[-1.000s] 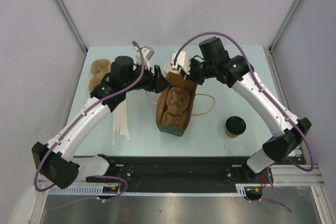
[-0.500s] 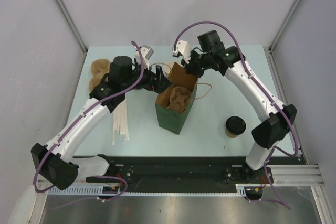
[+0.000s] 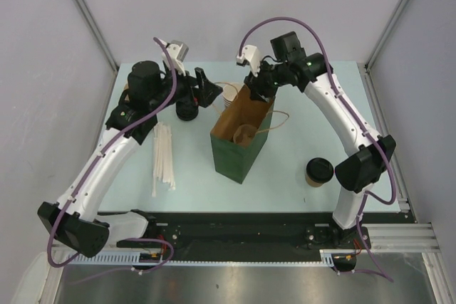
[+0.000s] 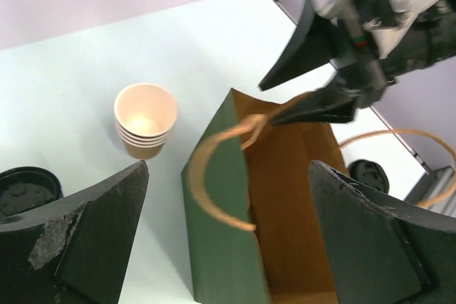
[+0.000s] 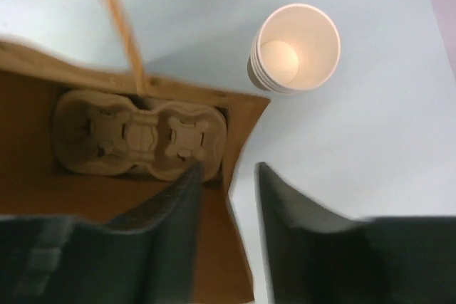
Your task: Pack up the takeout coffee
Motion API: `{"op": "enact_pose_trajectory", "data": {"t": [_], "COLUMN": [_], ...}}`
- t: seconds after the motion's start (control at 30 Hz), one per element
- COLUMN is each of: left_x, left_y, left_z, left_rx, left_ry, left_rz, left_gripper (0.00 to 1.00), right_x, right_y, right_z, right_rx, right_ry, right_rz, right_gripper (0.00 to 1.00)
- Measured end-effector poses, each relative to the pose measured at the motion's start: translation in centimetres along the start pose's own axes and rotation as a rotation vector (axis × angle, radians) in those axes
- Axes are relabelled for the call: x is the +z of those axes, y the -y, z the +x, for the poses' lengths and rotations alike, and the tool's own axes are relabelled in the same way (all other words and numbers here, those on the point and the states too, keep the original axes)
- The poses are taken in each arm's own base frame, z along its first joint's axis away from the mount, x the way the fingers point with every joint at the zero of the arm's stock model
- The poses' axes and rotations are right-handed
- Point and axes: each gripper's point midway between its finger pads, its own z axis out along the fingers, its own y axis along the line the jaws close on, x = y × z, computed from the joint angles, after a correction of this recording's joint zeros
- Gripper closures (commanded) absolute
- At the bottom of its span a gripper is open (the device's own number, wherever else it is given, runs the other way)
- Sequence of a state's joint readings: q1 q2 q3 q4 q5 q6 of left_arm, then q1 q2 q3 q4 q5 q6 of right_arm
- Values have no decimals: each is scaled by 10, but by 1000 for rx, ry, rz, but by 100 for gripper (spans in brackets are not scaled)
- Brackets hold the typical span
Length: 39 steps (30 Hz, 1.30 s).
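Observation:
The takeout coffee (image 3: pixel 320 171), a small tan cup with a black lid, stands on the table right of the green bag (image 3: pixel 235 158); its lid (image 4: pixel 367 174) shows past the bag. The bag stands upright and open, with a moulded cup carrier (image 5: pixel 139 133) on its floor. My right gripper (image 3: pixel 258 85) hangs over the bag's back rim, jaws apart, with the bag's wall edge (image 5: pixel 239 151) loose between the fingers. My left gripper (image 3: pixel 209 87) is wide open, left of the bag's mouth and apart from it, holding nothing.
A stack of nested tan cups (image 3: pixel 229 94) stands just behind the bag. A loose black lid (image 3: pixel 187 110) lies left of it. White stirrers (image 3: pixel 164 156) lie on the left side. Brown paper items (image 3: pixel 128 94) sit at the far left corner.
The bag has gone from tipped forward to standing upright. My left gripper has pulled back to the left and opened wide. My right gripper's jaws have parted at the bag's rim.

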State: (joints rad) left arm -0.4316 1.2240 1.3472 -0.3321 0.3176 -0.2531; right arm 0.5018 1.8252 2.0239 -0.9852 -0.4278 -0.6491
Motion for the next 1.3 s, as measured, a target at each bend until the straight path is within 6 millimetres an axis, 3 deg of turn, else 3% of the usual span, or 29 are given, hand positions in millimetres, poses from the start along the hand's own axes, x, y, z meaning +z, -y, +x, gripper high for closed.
{"op": "enact_pose_trajectory", "data": {"t": [0.03,0.13,0.23,0.37,0.5,0.63,0.77,0.93,1.03,1.13,1.3], "left_x": [-1,-2,-3,-4,-7,-14,-23,-31,-30,-27,-23], "left_y": [-3,-9,-12,-14,-8,10,51,132,191,242,304], "left_z": [-3,-5,-6,-6,-11,-26,-46,-45,-26,5,79], "left_rx": [-1,-1,5,22,63,139,258,426,535,623,745], "left_ry": [6,13,15,16,24,56,91,90,52,-6,-145], "left_rz": [-8,-22,-29,-29,4,87,203,426,575,707,869], "left_gripper": [1,0,1,0,1,0,0,1,0,0,0], "right_x": [-2,-11,-21,-38,-58,-91,-137,-188,-207,-213,-235], "right_y": [1,3,6,12,22,40,57,63,59,45,26], "right_z": [-4,-13,-24,-39,-45,-39,-27,10,34,55,88], "right_rx": [-1,9,14,30,78,158,263,447,551,634,754], "right_ry": [9,30,55,102,140,170,208,226,221,206,199], "right_rz": [4,14,25,49,81,154,258,373,428,455,548], "right_gripper": [38,33,15,2,0,0,0,0,0,0,0]}}
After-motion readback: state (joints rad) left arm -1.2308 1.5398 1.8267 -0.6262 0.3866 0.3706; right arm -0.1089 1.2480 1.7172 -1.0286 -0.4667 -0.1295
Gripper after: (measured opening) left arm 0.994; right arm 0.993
